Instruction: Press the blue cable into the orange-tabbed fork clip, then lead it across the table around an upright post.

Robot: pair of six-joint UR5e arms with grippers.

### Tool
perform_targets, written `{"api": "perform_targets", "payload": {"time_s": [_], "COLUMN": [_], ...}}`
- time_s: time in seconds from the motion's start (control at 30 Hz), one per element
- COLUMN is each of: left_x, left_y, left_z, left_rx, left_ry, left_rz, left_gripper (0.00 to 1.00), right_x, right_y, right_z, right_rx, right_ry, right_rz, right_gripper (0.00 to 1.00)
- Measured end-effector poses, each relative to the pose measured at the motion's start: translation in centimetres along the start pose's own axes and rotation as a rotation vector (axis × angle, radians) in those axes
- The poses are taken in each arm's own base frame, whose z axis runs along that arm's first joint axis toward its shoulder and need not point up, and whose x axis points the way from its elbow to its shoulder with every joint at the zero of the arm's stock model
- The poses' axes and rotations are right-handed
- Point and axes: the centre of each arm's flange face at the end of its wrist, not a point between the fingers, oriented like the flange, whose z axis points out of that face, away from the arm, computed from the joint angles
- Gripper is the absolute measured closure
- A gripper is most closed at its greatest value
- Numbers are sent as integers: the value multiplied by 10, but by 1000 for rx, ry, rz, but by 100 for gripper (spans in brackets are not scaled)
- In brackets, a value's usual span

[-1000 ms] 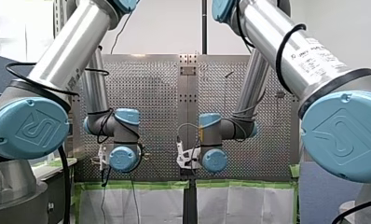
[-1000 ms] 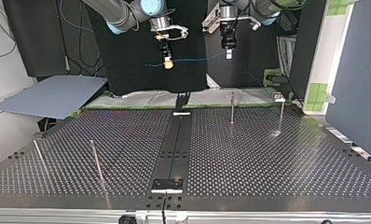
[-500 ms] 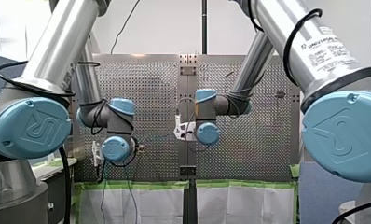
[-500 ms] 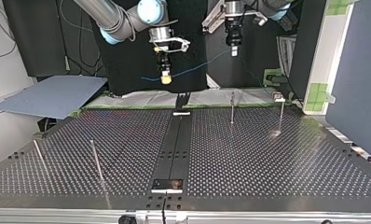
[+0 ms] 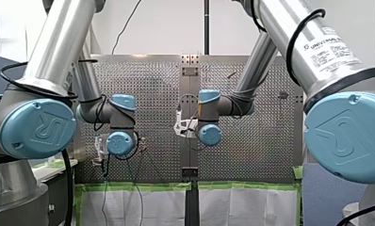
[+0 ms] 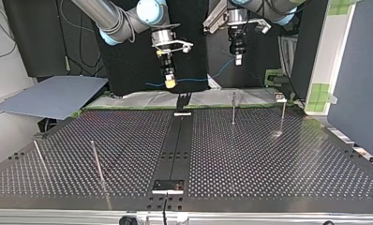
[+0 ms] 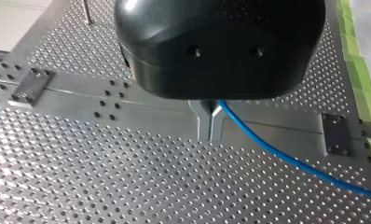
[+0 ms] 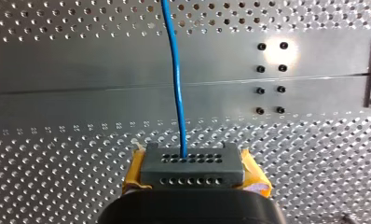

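The big perforated tabletop [image 6: 269, 159] fills most of the top view, with a dark strip [image 6: 177, 140] running down its middle. Both arms come in over its far edge: my right arm [image 6: 114, 18] at that view's left, my left arm [image 6: 269, 7] at its right. A grey sheet [image 6: 53, 96] lies just off the tabletop's far left corner.

Thin upright posts stand on the tabletop. There are two far posts [image 6: 233, 108] in the right half and two near posts [image 6: 96, 161] in the left half.

The blue cable [image 6: 189, 80] is up in the air above the tabletop, strung between the two grippers and well apart from every post. It runs about level from the right gripper [image 6: 169, 82], then climbs to the left gripper [image 6: 238, 58], which hangs higher. A short tail pokes out past the right gripper toward the view's left.

In the left wrist view the metal fingers [image 7: 203, 122] are pressed together on the cable. It comes out from between them and trails off above the tabletop.

In the right wrist view the yellow pads [image 8: 136, 171] are squeezed in around a grey holed tip [image 8: 191, 168]. The cable comes straight out of its middle, ahead of the gripper, so that one's pinching the cable too.

Smallest bit: a dark gap between the white sheets shows past the strip's far end, below the cable in the top view and apart from it.
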Motion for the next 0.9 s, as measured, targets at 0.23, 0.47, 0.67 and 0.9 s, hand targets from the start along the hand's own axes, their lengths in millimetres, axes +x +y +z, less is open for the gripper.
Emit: {"api": "perform_targets", "payload": {"time_s": [0.23, 0.47, 0.67, 0.9], "left_x": [8, 9, 15, 23], "left_y": [12, 24, 32, 48], "left_z": [15, 30, 52, 82], "left_rx": [-5, -6, -7, -50], "left_ry": [25, 29, 13, -25], "left_rz": [6, 6, -16, -50], "left_gripper": [100, 100, 100, 100], "right_x": [-27, -60, -82, -108], "right_y": [2, 5, 7, 10], "right_z": [9, 8, 8, 13], "right_rx": [-3, -6, -5, -5], "right_ry": [-14, -62, -92, -120], "right_rz": [8, 4, -3, -6], "right_gripper": [100, 100, 100, 100]}}
